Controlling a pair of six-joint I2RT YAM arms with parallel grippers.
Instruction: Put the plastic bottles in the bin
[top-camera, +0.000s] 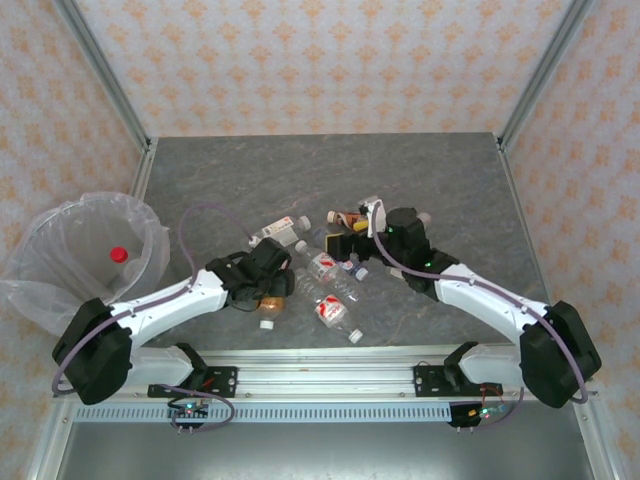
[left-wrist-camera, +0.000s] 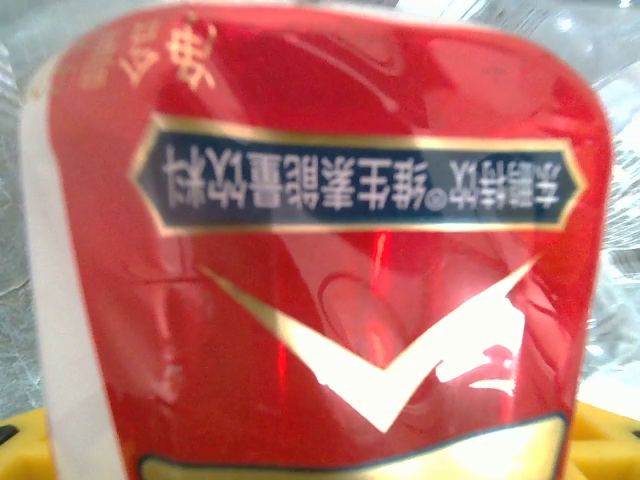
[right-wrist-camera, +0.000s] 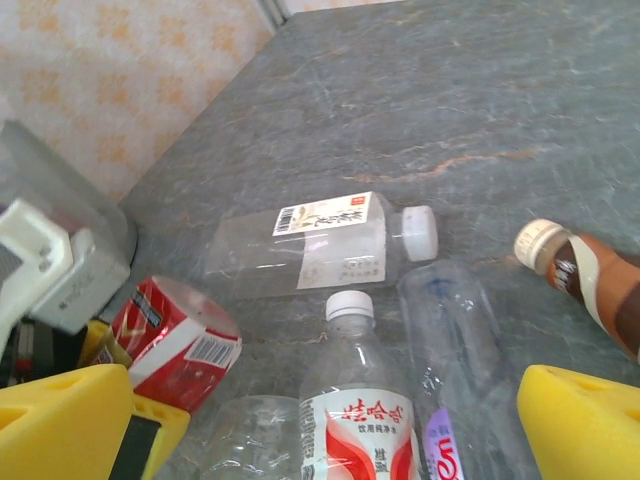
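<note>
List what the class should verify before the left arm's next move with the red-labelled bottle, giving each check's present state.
1. Red-label bottle sits within the left claw: ok.
2. Left claw's hold firm enough to lift: cannot tell.
3. Right claw open: ok.
4. Bin open-topped, beside the left arm: ok.
5. Table free of loose bottles: not ok, several lie there.
</note>
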